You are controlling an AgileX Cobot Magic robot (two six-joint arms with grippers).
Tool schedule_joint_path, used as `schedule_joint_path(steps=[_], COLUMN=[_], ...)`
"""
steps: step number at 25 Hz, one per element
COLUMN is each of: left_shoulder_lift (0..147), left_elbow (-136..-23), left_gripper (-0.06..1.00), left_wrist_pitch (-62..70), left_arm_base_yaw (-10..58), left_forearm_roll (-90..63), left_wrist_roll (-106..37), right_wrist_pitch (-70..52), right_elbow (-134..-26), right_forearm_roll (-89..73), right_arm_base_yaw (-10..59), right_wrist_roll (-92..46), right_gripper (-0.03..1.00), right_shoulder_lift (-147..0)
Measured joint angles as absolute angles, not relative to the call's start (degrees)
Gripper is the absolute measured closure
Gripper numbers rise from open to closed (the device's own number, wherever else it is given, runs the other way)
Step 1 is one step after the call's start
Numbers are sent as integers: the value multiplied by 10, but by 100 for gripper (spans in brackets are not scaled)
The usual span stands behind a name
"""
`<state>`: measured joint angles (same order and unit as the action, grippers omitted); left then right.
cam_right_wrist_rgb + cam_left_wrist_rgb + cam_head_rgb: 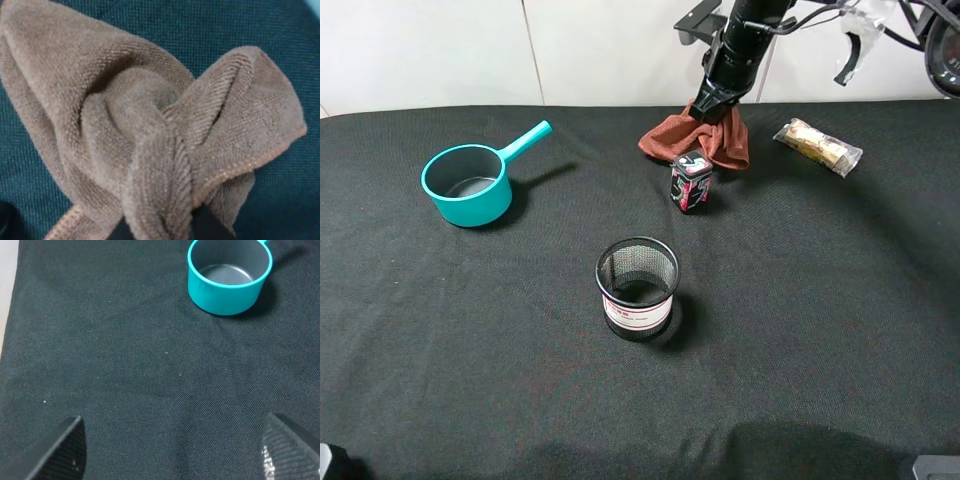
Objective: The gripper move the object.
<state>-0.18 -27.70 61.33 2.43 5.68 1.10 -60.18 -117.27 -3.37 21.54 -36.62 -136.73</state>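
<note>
Grasp stage: the right gripper (713, 106), jaws pinched on a gathered fold of the rust-red rag (703, 138), holds it bunched just behind the pink-black box (691, 182); gripping appears done, with carrying and release left.

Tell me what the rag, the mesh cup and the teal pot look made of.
Rag: soft terry cloth, looped ribbed pile, stitched hem. Mesh cup: likely black-painted metal wire, see-through grid. Teal pot: probably plastic, smooth with slight sheen; could be coated metal.
</note>
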Motion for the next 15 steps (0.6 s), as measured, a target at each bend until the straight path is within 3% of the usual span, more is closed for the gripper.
schedule_joint_path(steps=[15], left_shoulder_lift=[-2], left_elbow=[-277], left_gripper=[24], left_wrist_pitch=[613], left_arm_base_yaw=[24], left_forearm_roll=[57], left_wrist_roll=[11], right_wrist_pitch=[-594], right_elbow=[-1173], right_forearm_roll=[-35], right_arm_base_yaw=[215], right_wrist_roll=[-366], right_gripper=[95], right_shoulder_lift=[-1385])
